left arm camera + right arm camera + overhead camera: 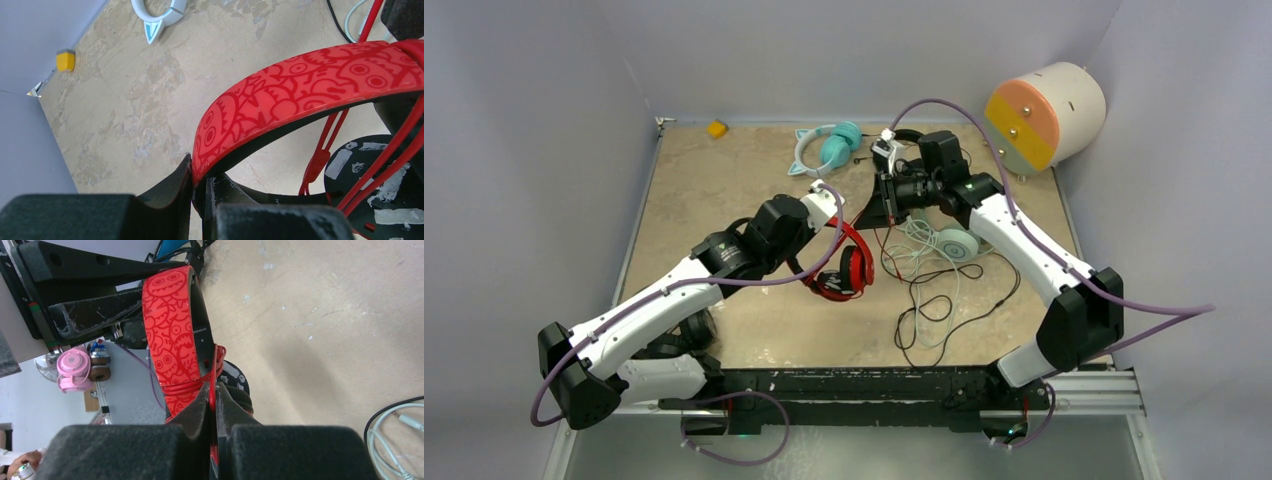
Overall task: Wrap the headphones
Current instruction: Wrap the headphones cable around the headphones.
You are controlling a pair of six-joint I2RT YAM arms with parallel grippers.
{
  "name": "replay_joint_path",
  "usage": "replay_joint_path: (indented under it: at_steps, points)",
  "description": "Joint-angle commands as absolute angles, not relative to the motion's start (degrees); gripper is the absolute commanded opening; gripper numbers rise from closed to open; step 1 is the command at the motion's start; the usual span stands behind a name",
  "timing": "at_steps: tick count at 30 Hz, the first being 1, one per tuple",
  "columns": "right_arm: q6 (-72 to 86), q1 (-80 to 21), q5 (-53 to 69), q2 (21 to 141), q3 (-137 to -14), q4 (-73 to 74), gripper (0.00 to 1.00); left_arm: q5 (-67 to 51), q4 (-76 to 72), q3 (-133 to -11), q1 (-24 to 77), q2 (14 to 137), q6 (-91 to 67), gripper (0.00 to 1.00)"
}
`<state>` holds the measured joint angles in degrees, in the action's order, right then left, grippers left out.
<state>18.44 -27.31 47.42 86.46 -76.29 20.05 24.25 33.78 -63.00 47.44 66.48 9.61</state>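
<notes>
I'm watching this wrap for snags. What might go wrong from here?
The right gripper pinches only the thin red cable; if it slips, the turns on the red headphones may loosen. The left gripper holds the headset by its band alone, so cable tension might twist it free.

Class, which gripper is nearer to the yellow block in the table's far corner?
Left. The left gripper clamps the red headphones, right of the yellow block; the right gripper pinches their cable, farther right.

red headphones (310, 87): band cut off right | black headset (909, 132): mostly behind right arm (1024, 245) | yellow object (716, 128): unidentifiable
</notes>
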Motion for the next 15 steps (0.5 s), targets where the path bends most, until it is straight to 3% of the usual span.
replay_joint_path:
  at_steps: [1, 10, 13, 15]
  points:
    - [16.08, -26.15, 47.76, 85.45, -81.27, 20.84, 0.03, 26.15, 38.17, -63.09, 47.21, 66.18, 10.02, 0.00]
    - [13.86, -26.02, 47.59, 84.55, -80.81, 22.98, 0.09, 27.06, 38.70, -63.56, 47.20, 65.92, 9.84, 0.00]
    - [12.33, -26.02, 47.55, 84.47, -80.86, 24.36, 0.09, 27.67, 39.25, -64.12, 47.20, 65.92, 9.82, 0.00]
    - [11.79, -26.09, 48.08, 84.38, -80.77, 25.09, 0.04, 28.00, 39.42, -64.41, 47.20, 65.98, 9.70, 0.00]
